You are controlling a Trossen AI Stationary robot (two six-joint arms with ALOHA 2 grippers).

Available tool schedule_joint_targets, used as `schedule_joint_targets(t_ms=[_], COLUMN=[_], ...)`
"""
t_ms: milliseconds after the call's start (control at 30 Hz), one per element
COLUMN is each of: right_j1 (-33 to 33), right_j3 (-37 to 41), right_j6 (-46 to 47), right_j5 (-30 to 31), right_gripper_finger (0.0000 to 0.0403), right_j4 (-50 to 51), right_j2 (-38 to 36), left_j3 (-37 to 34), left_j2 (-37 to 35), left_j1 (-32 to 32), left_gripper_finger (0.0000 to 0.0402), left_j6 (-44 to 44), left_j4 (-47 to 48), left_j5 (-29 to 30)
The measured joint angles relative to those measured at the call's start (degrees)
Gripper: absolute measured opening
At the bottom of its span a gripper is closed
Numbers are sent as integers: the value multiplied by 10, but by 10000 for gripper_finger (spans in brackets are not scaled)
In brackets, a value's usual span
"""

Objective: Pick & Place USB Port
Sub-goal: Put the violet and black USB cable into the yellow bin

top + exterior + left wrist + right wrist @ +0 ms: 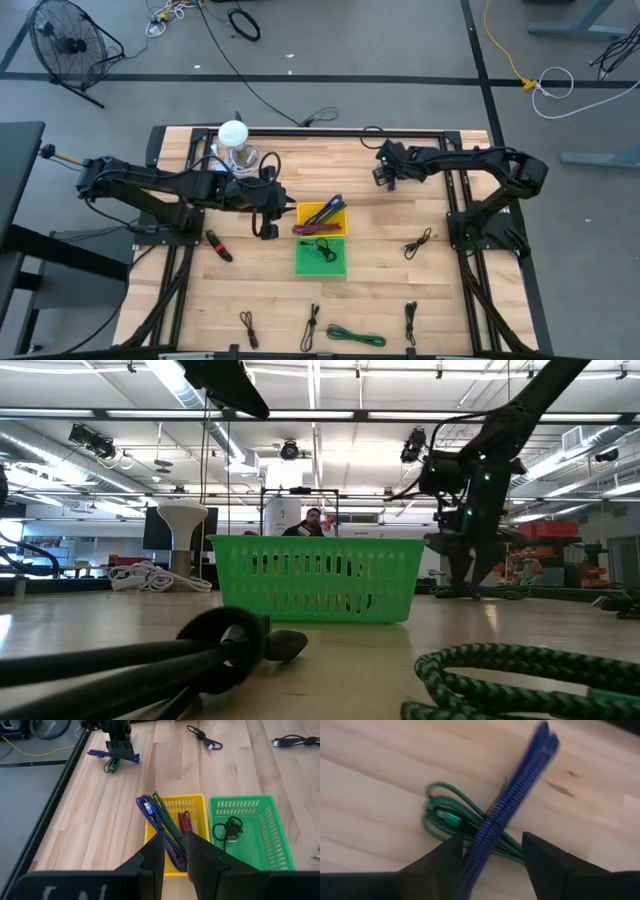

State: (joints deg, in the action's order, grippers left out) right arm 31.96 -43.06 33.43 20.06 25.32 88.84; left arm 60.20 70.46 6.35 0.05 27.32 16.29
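Near the bench's far edge, the right tool straddled, fingers spread, a limp blue cable, best pinched mid-bundle; left tool waited, fingers nearly together.

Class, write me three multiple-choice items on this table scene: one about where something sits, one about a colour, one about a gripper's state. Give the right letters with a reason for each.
1. Where does the green basket sit relative to the yellow basket?
A. directly beside it, touching
B. at the far corner by the lamp
C. off the table

2. What colour is the cable between the right gripper's fingers?
A. red
B. blue
C. white

3. How is the left gripper?
A. shut on a black cable
B. not in view
C. fingers slightly apart, holding nothing, above the yellow basket

Answers: 1 A, the high view shows the two baskets edge to edge. 2 B, the right wrist view shows a blue bundle crossing a green cable there. 3 C, the left wrist view shows an empty gap between its fingers.
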Motion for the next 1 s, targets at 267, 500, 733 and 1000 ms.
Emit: schedule_joint_targets(t_ms=[267, 500, 733, 1000], right_j1=[5, 5, 4, 2], right_j3=[22, 21, -20, -92], right_j6=[-25, -30, -55, -88], right_j5=[-18, -27, -50, -47], right_gripper_finger=[85, 13, 9, 8], right_j4=[-5, -15, 18, 90], right_j2=[0, 0, 0, 0], left_j3=[0, 0, -15, -48], left_j2=[0, 0, 0, 0], left_j1=[0, 0, 0, 0], left_gripper_finger=[83, 83, 83, 83], left_j6=[3, 4, 5, 3], left_j4=[0, 0, -11, -36], left_j5=[0, 0, 0, 2])
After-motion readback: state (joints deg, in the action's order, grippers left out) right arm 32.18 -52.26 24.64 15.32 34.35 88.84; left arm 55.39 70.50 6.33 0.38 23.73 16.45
